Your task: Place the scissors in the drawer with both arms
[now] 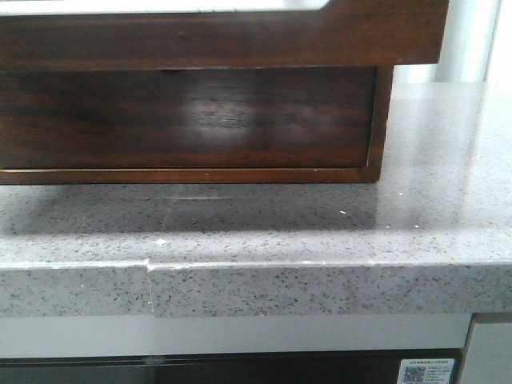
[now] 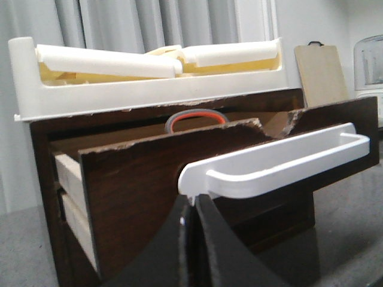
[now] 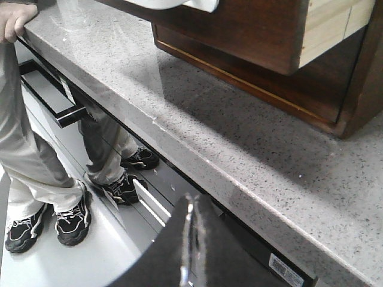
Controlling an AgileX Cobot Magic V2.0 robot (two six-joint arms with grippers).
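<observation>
Scissors show only an orange-lined grey loop inside the pulled-out drawer in the left wrist view, where the left gripper sits closed just below the white handle, while the right wrist view shows the right gripper closed, empty, off the counter edge.

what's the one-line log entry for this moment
drawer: pulled open | scissors: inside, orange-lined handle loop showing | left gripper: shut, empty, near white handle | right gripper: shut, empty, off counter edge
</observation>
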